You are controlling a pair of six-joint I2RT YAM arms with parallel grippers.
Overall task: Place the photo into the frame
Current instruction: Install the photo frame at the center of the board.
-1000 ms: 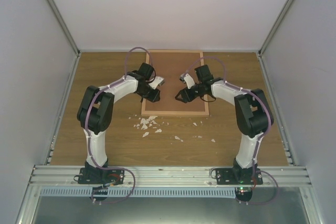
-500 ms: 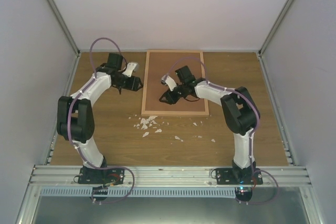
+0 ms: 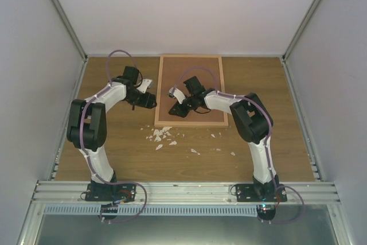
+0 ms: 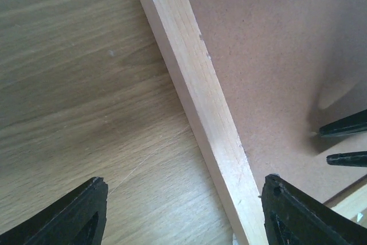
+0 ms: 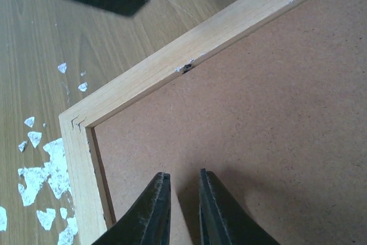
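The frame (image 3: 158, 93) lies flat on the table, its light wood rails around a plain brown backing board (image 3: 200, 78). The photo is out of view. My left gripper (image 3: 150, 100) hangs open over the frame's left rail (image 4: 195, 78), one finger over the table and the other over the board, holding nothing (image 4: 183, 181). My right gripper (image 3: 174, 109) hovers over the board (image 5: 275, 101) near the frame's near-left corner (image 5: 74, 121). Its fingers stand a narrow gap apart with nothing between them (image 5: 184, 173).
Small white scraps (image 3: 161, 136) lie scattered on the wooden table just in front of the frame, also seen beside the corner (image 5: 46, 170). The two grippers are close together; the right one's fingertips (image 4: 344, 127) show in the left wrist view. White walls enclose the table.
My left gripper swung out to the left, then came back to the frame's left rail while opening wide. My right gripper slid left across the board toward the near-left corner and narrowed.
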